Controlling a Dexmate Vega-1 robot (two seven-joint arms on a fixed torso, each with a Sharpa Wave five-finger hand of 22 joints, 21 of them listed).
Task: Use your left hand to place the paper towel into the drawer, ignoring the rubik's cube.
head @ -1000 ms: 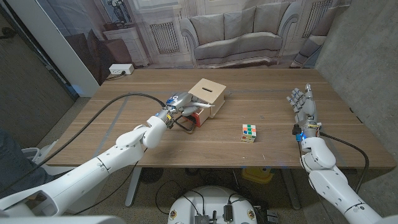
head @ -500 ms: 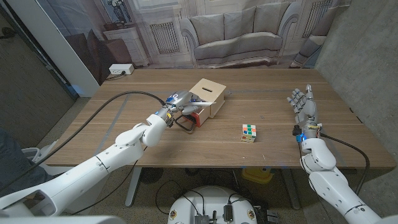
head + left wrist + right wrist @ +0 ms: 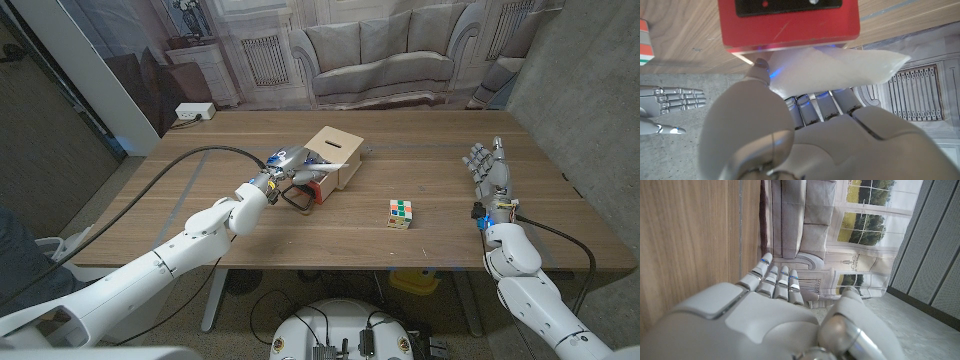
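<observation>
My left hand (image 3: 805,135) pinched the folded white paper towel (image 3: 840,70) between thumb and fingers, its long axis running across the open red drawer (image 3: 310,190) of the small wooden box (image 3: 333,152), just above the drawer's mouth. I judged the coming move a short drop. The multicoloured rubik's cube (image 3: 400,213) lay well apart on the wooden table (image 3: 420,135), and my right hand (image 3: 487,168) stood empty, fingers apart, near the right edge.

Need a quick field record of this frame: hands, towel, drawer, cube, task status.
left hand: holds the paper towel at the front of the drawer
paper towel: white, pinched in the fingers, right beside the drawer's red front
drawer: red front, pulled out of the small wooden box
rubik's cube: on the table, apart from both hands, untouched
right hand: holds nothing, fingers apart, near the table's right edge
task status: towel not yet released into the drawer
</observation>
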